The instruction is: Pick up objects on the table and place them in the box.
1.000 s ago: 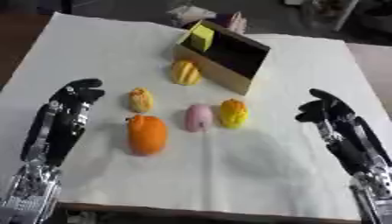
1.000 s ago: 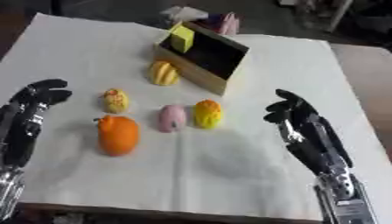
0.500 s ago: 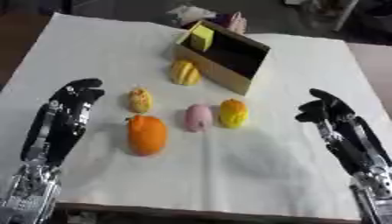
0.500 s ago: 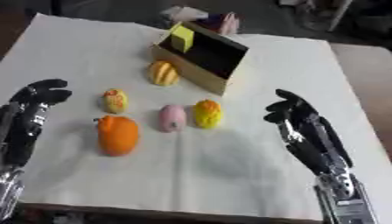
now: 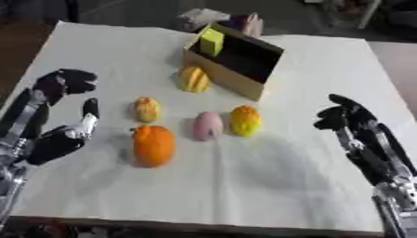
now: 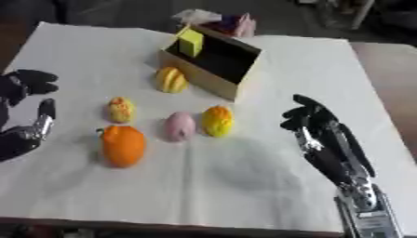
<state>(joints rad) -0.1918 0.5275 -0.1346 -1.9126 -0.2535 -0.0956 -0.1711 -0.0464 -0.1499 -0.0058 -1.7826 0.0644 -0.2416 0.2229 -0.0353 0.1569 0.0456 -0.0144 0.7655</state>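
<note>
Left robot hand (image 5: 57,118) and right robot hand (image 6: 322,135) hover empty above the worktop (image 5: 269,172), fingers relaxed and slightly curled, flanking five fruit-like objects; the orange one (image 5: 153,145) lies nearest the left, the box (image 5: 236,60) beyond, probably awaiting the first grasp.

Bare cloth (image 5: 269,172) before the fruit (image 5: 208,125)

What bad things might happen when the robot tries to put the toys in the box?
The pink toy and the yellow toy lie close together, so a hand taking one may knock the other. The ribbed yellow toy sits right beside the box, leaving fingers little room. The rounded orange toy might roll if nudged.
</note>
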